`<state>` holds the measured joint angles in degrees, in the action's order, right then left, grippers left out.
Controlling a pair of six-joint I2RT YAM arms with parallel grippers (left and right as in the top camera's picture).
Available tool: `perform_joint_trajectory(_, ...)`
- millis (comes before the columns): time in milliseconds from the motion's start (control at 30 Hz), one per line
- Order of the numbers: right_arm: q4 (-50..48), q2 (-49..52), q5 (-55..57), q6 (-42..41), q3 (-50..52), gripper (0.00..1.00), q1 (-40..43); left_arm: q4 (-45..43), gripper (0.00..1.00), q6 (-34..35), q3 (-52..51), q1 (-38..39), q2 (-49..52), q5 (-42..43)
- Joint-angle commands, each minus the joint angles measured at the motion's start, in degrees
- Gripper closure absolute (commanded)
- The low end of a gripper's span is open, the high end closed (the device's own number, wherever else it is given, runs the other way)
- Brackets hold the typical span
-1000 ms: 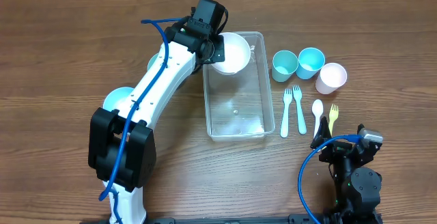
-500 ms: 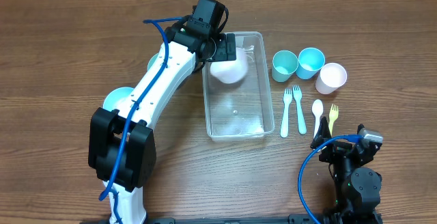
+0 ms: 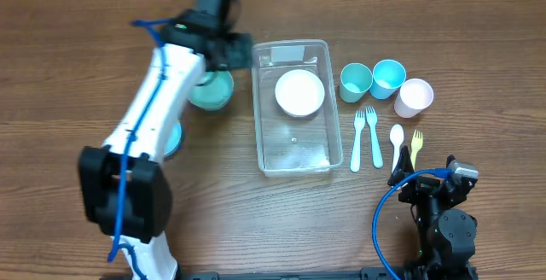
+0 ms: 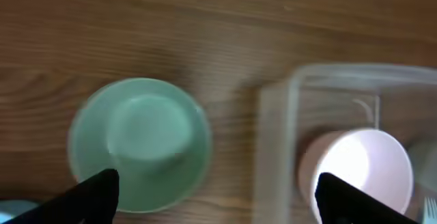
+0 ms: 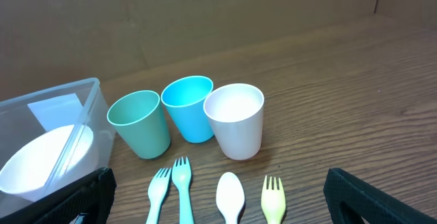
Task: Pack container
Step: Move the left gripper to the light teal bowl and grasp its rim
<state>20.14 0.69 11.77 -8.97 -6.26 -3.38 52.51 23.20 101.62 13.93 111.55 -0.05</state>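
The clear container (image 3: 295, 150) lies at mid-table with a white bowl (image 3: 299, 92) resting upright in its far half. My left gripper (image 3: 233, 55) hovers open and empty to the left of the tub, above a teal bowl (image 3: 211, 90). In the left wrist view the teal bowl (image 4: 140, 144) sits left, the container (image 4: 273, 135) and white bowl (image 4: 356, 169) right, and the left gripper (image 4: 220, 200) spans the gap between them. My right gripper (image 5: 222, 207) is open and empty, held above the table's front right.
A blue bowl (image 3: 173, 137) is partly hidden under the left arm. Teal (image 3: 356, 81), blue (image 3: 389, 76) and white (image 3: 414, 97) cups stand right of the tub. Below them lie two forks (image 3: 367, 137), a white spoon (image 3: 397, 138) and a yellow fork (image 3: 416, 146).
The left gripper opened and let the white bowl drop into the container, then swung left to above the teal bowl. The right arm has not moved.
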Motion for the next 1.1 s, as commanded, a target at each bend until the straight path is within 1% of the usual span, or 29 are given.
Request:
perform_joint_trajectory(0,-0.33,-0.46,-0.24,0.04,0.2,0.0,0.31,1.73,0.11,-9.94,-0.24,-8.02,-1.75,7.58)
perform_joint_trajectory(33,-0.35,-0.46,-0.24,0.04,0.2,0.0,0.31,2.19,0.1,-13.25,-0.24,-9.4,-1.75,7.56)
perform_joint_trajectory(67,-0.33,-0.46,-0.24,0.04,0.2,0.0,0.28,2.6,0.08,-17.86,-0.28,-10.23,-1.7,7.58)
perform_joint_trajectory(100,-0.35,-0.46,-0.24,0.04,0.2,0.0,0.28,2.95,0.09,-24.5,-0.94,-10.69,-1.68,6.82)
perform_joint_trajectory(167,-0.35,-0.46,-0.24,0.04,0.2,0.0,0.28,2.49,0.08,-32.74,-4.04,-11.21,-1.57,4.55)
perform_joint_trajectory(233,-0.33,-0.46,-0.24,0.04,0.2,0.0,0.31,-1.03,0.07,-36.39,-9.77,-11.3,-1.51,5.73)
perform_joint_trajectory(300,-0.33,-0.46,-0.24,0.04,0.2,0.0,0.28,-4.85,0.07,-37.57,-14.03,-11.3,-1.49,7.54)
perform_joint_trajectory(433,-0.35,-0.46,-0.24,0.07,0.2,0.0,0.28,-15.3,0.04,-37.59,-21.27,-11.34,-1.31,4.44)
perform_joint_trajectory(567,-0.35,-0.46,-0.24,0.07,0.2,0.0,0.28,-23.54,0.04,-37.59,-25.22,-11.37,-0.61,4.35)
perform_joint_trajectory(600,-0.35,-0.46,-0.24,0.04,0.2,0.0,0.28,-24.09,0.07,-37.38,-25.51,-11.37,0.39,4.44)
perform_joint_trajectory(633,-0.35,-0.46,-0.24,0.04,0.2,0.0,0.31,-24.06,0.16,-37.38,-25.51,-11.34,1.27,4.52)
perform_joint_trajectory(667,-0.33,-0.46,-0.24,0.04,0.2,0.0,0.28,-24.09,0.3,-37.38,-25.51,-11.34,1.6,4.52)
perform_joint_trajectory(733,-0.35,-0.46,-0.24,0.07,0.2,0.0,0.31,-24.3,0.49,-37.35,-25.51,-11.34,1.6,4.5)
perform_joint_trajectory(767,-0.35,-0.46,-0.24,0.07,0.2,0.0,0.28,-24.5,0.51,-37.38,-25.51,-11.37,1.6,4.33)
perform_joint_trajectory(833,-0.33,-0.46,-0.24,0.04,0.2,0.0,0.28,-25.24,0.52,-37.38,-25.53,-11.37,1.62,4.31)
perform_joint_trajectory(900,-0.35,-0.46,-0.24,0.07,0.2,0.0,0.28,-26.27,0.56,-37.35,-25.55,-11.52,1.62,4.33)
perform_joint_trajectory(1000,-0.35,-0.46,-0.24,0.04,0.2,0.0,0.28,-26.47,0.57,-37.35,-25.75,-11.67,1.62,4.55)
perform_joint_trajectory(1067,-0.35,-0.46,-0.24,0.04,0.2,0.0,0.28,-27.15,0.55,-37.33,-26.56,-11.72,1.62,4.52)
